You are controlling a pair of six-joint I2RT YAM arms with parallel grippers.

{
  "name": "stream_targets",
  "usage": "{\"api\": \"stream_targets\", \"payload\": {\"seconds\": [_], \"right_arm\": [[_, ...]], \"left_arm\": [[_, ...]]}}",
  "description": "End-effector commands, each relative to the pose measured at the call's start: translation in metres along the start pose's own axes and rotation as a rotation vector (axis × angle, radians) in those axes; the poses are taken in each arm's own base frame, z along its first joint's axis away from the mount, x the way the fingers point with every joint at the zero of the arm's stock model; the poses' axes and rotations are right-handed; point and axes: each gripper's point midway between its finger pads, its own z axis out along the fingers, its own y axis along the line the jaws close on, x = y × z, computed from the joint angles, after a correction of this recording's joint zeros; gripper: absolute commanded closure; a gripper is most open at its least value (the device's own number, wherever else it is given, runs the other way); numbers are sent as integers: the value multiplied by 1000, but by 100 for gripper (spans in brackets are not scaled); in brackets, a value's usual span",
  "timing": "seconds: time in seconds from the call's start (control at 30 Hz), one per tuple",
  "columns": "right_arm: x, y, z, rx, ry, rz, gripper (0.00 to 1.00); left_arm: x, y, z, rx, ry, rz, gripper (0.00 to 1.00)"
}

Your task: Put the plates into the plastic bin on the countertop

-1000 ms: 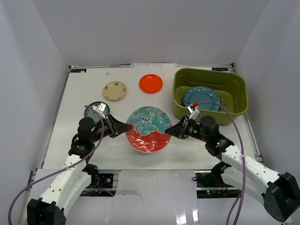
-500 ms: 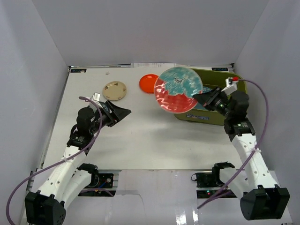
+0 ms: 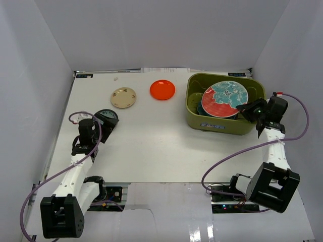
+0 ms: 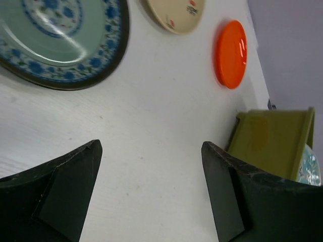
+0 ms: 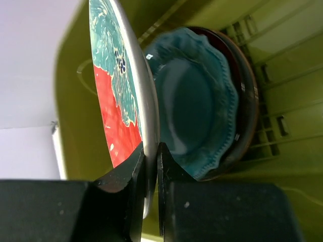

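Observation:
The teal-and-red floral plate (image 3: 224, 99) (image 5: 113, 101) hangs tilted on edge inside the olive-green plastic bin (image 3: 224, 126) (image 5: 282, 60). My right gripper (image 3: 248, 108) (image 5: 151, 147) is shut on its rim. Behind it in the bin lies a plain teal plate (image 5: 197, 106) on a darker plate (image 5: 250, 101). On the white countertop (image 3: 151, 146) lie an orange plate (image 3: 162, 89) (image 4: 231, 53), a tan plate (image 3: 123, 97) (image 4: 176, 12) and a small teal patterned plate (image 3: 107, 117) (image 4: 55, 40). My left gripper (image 3: 101, 126) (image 4: 151, 146) is open and empty beside the small patterned plate.
White walls close the table in at the left, back and right. The bin (image 4: 272, 141) stands at the back right, close to the right wall. The right arm's cable (image 3: 227, 156) loops over the table's right front.
My left gripper opened, let go of the floral plate and drew back left. The right arm swung the plate from the table's middle up and into the bin.

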Motion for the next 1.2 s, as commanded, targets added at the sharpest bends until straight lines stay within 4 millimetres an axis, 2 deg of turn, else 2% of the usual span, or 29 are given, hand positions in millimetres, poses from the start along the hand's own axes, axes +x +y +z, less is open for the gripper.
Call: {"api": "stream_targets", "payload": {"seconds": [0.0, 0.13, 0.23, 0.3, 0.33, 0.4, 0.43, 0.47, 0.5, 0.53, 0.6, 0.63, 0.67, 0.7, 0.77, 0.8, 0.87, 1.0, 1.03, 1.1, 1.13, 1.17], "right_arm": [[-37, 45, -7, -149, -115, -105, 92], [-36, 29, 7, -88, -90, -103, 92], [-31, 18, 15, -58, -57, -106, 88], [-27, 10, 19, -37, -47, -104, 79], [-27, 9, 21, -35, -45, -109, 69], [-19, 3, 22, -8, -12, -112, 60], [-16, 4, 23, -2, -5, -121, 48], [-17, 4, 21, 15, -4, -126, 42], [-20, 2, 20, 36, -20, -144, 36], [-20, 3, 18, 43, -24, -152, 25], [-29, 5, 11, 75, -63, -168, 13], [-32, 5, 7, 87, -79, -183, 3], [-44, 10, -1, 105, -131, -202, 0], [-46, 9, -6, 128, -141, -209, 5], [-52, 15, -16, 146, -177, -249, 7], [-58, 22, -26, 149, -213, -264, 7], [-58, 36, -38, 113, -238, -293, 7], [-36, 52, -45, 24, -186, -311, 0], [-27, 49, -44, 25, -161, -313, 4], [-18, 58, -50, -25, -156, -321, 9], [-3, 63, -48, -56, -128, -328, 17], [1, 77, -53, -104, -144, -340, 21]], "left_arm": [[-20, 43, 0, -156, -103, -47, 9], [-25, 78, 5, -277, -121, -87, 8], [-27, 97, 8, -333, -133, -120, 7], [-29, 106, 10, -361, -143, -128, 7], [-31, 109, 11, -374, -148, -132, 7], [-33, 117, 14, -405, -152, -142, 7], [-35, 118, 15, -410, -154, -146, 7], [-36, 119, 17, -415, -157, -148, 7], [-33, 124, 19, -436, -145, -156, 7], [-33, 125, 20, -445, -142, -157, 7], [-36, 129, 21, -466, -144, -156, 7], [-36, 131, 21, -475, -143, -154, 7], [-36, 134, 21, -483, -147, -154, 8], [-37, 136, 21, -488, -151, -153, 9], [-40, 139, 22, -486, -164, -159, 10], [-39, 138, 24, -473, -154, -165, 11], [-40, 139, 30, -464, -149, -171, 15], [-46, 140, 40, -475, -141, -169, 24], [-47, 140, 42, -481, -140, -168, 29], [-48, 143, 45, -496, -135, -158, 35], [-48, 145, 46, -504, -134, -156, 42], [-50, 145, 50, -496, -140, -152, 47]]}}
